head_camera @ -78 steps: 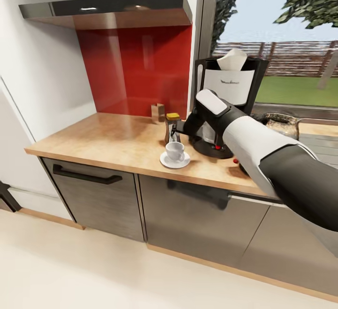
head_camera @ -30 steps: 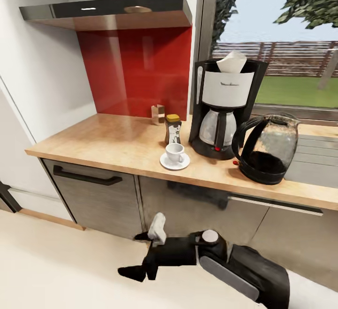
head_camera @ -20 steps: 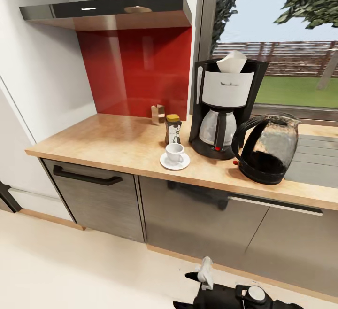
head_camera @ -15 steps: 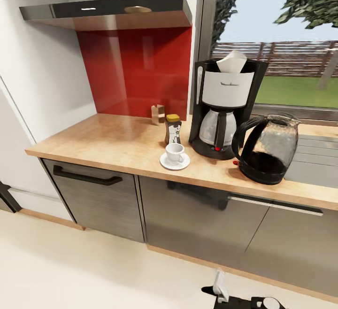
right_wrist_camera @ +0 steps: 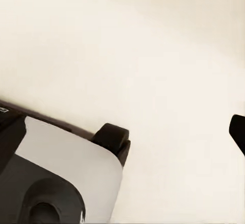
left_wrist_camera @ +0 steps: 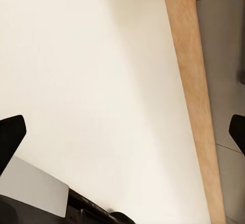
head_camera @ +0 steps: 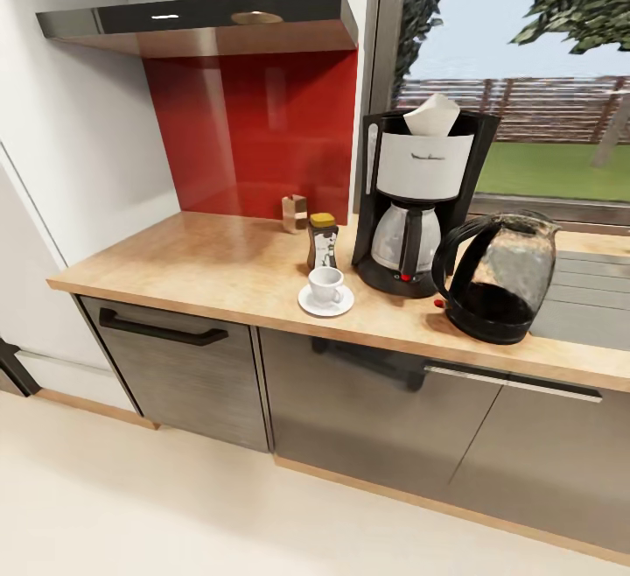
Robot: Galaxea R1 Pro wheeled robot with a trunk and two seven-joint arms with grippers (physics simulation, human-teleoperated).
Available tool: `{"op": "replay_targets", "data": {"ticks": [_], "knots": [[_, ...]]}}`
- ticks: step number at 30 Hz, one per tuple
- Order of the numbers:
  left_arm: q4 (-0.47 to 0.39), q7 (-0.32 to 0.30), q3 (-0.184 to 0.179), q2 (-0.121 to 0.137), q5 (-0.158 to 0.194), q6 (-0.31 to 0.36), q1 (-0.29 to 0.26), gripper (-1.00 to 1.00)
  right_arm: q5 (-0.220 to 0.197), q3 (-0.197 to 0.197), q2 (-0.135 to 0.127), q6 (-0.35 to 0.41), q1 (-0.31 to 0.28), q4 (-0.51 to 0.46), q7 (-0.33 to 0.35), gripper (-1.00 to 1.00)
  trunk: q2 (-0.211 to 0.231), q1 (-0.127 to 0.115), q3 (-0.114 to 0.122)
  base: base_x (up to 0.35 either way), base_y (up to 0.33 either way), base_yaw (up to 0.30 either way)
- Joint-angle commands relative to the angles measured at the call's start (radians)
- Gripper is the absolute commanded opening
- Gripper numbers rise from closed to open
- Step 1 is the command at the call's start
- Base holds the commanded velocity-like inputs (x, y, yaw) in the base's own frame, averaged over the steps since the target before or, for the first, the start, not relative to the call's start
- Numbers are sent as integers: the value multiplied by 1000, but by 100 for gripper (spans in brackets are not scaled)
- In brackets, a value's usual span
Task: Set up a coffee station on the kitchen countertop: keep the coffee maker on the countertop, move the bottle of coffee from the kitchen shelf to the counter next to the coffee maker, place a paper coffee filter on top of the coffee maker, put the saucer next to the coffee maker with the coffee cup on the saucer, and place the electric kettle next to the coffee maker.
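On the kitchen countertop [head_camera: 201,274] stands the coffee maker [head_camera: 424,200], with the paper coffee filter [head_camera: 433,112] sticking out of its top. Just left of it is the bottle of coffee [head_camera: 322,242], upright with its yellow lid. In front of the bottle, the coffee cup [head_camera: 325,283] sits on the saucer [head_camera: 325,302]. The electric kettle [head_camera: 499,278] stands to the right of the machine. The kitchen shelf [head_camera: 201,20] hangs above. My left gripper [left_wrist_camera: 124,134] is open over the floor, holding nothing. My right gripper [right_wrist_camera: 122,132] is open too, low beside my own base.
A small tan box [head_camera: 294,213] stands against the red back panel [head_camera: 254,129]. Grey cabinet fronts [head_camera: 376,410] with a black handle [head_camera: 162,328] run under the worktop. A wooden plinth strip [left_wrist_camera: 196,106] edges the pale floor [head_camera: 175,506]. A window [head_camera: 525,77] is behind the kettle.
My right arm has drawn back from the bottle of coffee, dropped toward the floor and slid out past the bottom edge of the head view. The things on the counter have not moved.
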Motion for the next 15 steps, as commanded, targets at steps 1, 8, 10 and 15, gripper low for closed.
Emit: {"op": "replay_targets", "data": {"ticks": [1, 8, 10, 15], "knots": [[0, -3, -4, 0, 8, 7, 0, 100, -35, 8, 3, -4, 0, 14, -29, 100, 0, 0, -1, 0, 0, 0], [0, -3, -4, 0, 8, 7, 0, 100, -119, 9, 12, -5, 0, 35, -369, 100, 0, 0, -1, 0, 0, 0], [0, -3, -3, 0, 8, 7, 0, 100, -120, 9, 13, -5, 0, 35, -393, 100, 0, 0, -1, 0, 0, 0], [0, -3, -5, 0, 8, 7, 0, 100, -121, 8, 12, -5, 0, 37, -433, 100, 0, 0, -1, 0, 0, 0]]}}
